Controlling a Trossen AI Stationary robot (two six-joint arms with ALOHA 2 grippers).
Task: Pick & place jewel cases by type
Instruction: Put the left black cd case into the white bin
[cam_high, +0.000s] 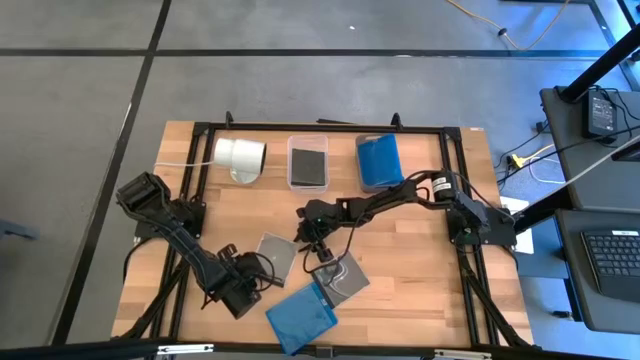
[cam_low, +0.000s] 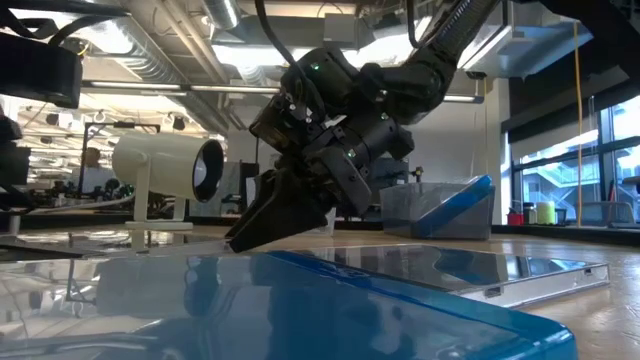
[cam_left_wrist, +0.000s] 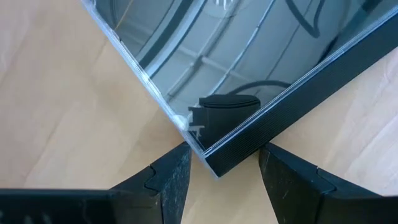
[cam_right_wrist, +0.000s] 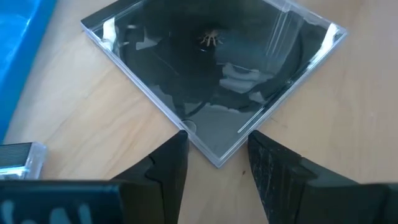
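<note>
On the wooden counter (cam_high: 420, 260) three jewel cases lie loose near the front edge. A dark case (cam_high: 276, 252) sits left of centre, a second dark case (cam_high: 340, 277) with pale swirl art lies just right of it, and a blue case (cam_high: 301, 316) rests at the very front, its corner close to the second dark one.

The left pincer (cam_left_wrist: 221, 177) is down at the counter beside the first dark case, with one corner of that case (cam_left_wrist: 242, 68) poking into the gap between its two fingers. The fingers stand apart on either side of the corner, released, not pressing on it (a sliver of wood shows on each side).

The right pincer (cam_right_wrist: 214, 165) reaches in from the right and is lowered at the first dark case. Its fingers likewise straddle another corner of that case, spread and not clamped.

At the back of the counter stand two bins: the left one (cam_high: 308, 162) holds a dark case, the right one (cam_high: 379, 161) holds a blue case. A white cylinder (cam_high: 240, 155) on a small stand sits to the left of the bins. In the low view the right pincer's tips (cam_low: 262, 225) hang right at the counter's surface.
</note>
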